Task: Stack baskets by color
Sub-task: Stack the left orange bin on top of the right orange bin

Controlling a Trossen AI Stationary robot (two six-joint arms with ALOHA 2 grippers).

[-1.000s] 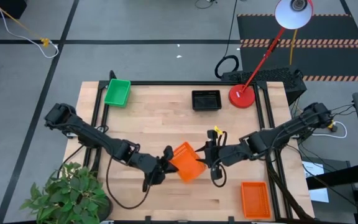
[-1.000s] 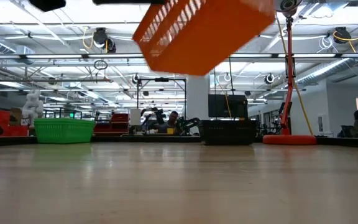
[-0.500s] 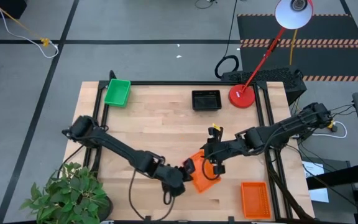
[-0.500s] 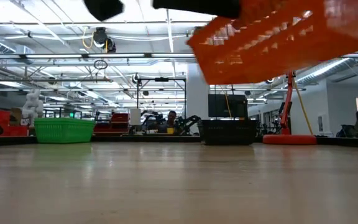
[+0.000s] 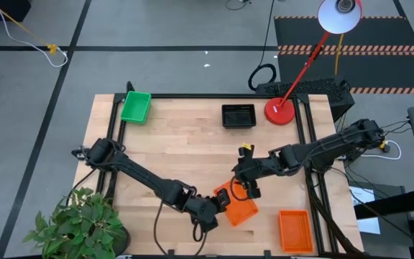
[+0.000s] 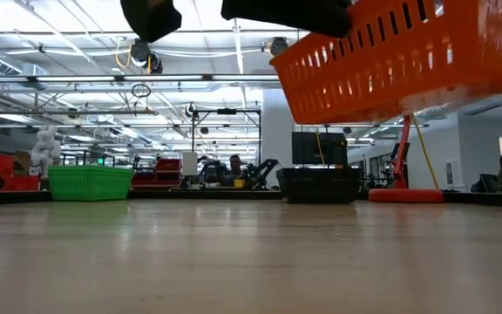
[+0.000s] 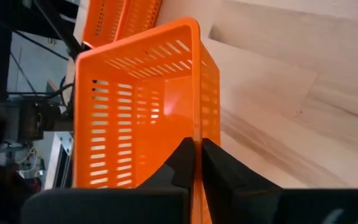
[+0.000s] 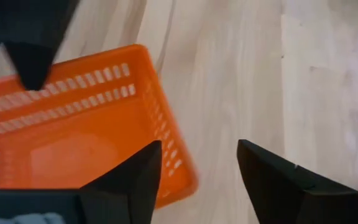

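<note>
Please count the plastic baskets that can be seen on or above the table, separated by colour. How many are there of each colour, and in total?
Green slotted plastic basket: 1
Black slotted plastic basket: 1
Orange slotted plastic baskets: 2, one held up, one at the table corner
Total: 4 visible; nested baskets cannot be told apart.

Bare table [image 5: 185, 137] mid-span; green basket [image 5: 135, 106], black basket [image 5: 238, 115], lamp base [image 5: 279, 111] along far edge.

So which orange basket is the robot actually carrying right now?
Start at the wooden table and go to its near edge, right of the middle. The carried orange basket hangs tilted above the wood, its wall pinched by the left hand, unlike the other orange basket lying flat in the corner.
</note>
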